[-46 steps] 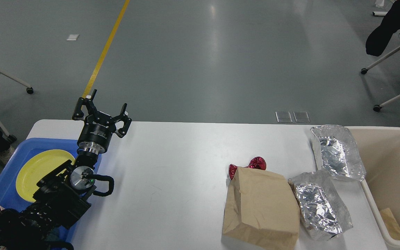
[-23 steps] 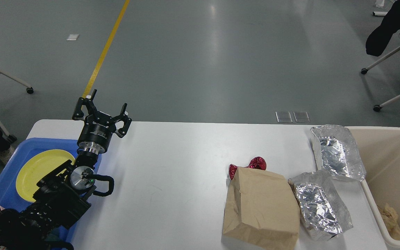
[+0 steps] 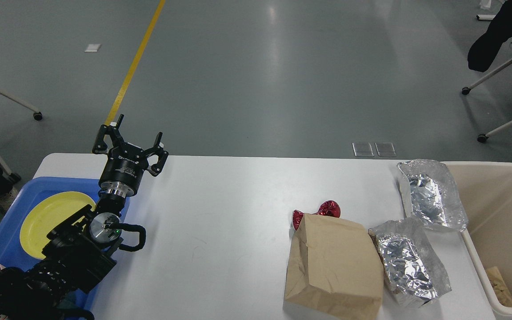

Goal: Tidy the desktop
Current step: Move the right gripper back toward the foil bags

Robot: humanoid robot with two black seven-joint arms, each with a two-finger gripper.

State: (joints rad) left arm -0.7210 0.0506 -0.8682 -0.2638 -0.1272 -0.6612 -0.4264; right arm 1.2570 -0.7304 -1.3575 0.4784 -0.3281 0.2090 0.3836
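A yellow plate (image 3: 49,218) already sits in the blue tray (image 3: 11,195) at the desktop's (image 3: 220,213) left edge, beside the left gripper (image 3: 130,143), raised with fingers spread and empty. The smooth white desktop fills the foreground. Right of centre, a brown paper bag (image 3: 334,264), a red wrapper (image 3: 327,209) and two foil wrappers (image 3: 431,195) remain; the cream bin (image 3: 496,171) holds what seems paper scrap.

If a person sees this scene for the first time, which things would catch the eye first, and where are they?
Probably the open left gripper, raised above the far left of the desktop, beside a blue tray holding a yellow plate. Next, the litter on the right: a brown paper bag lying flat, something red behind it, and two crumpled foil wrappers next to a cream bin.
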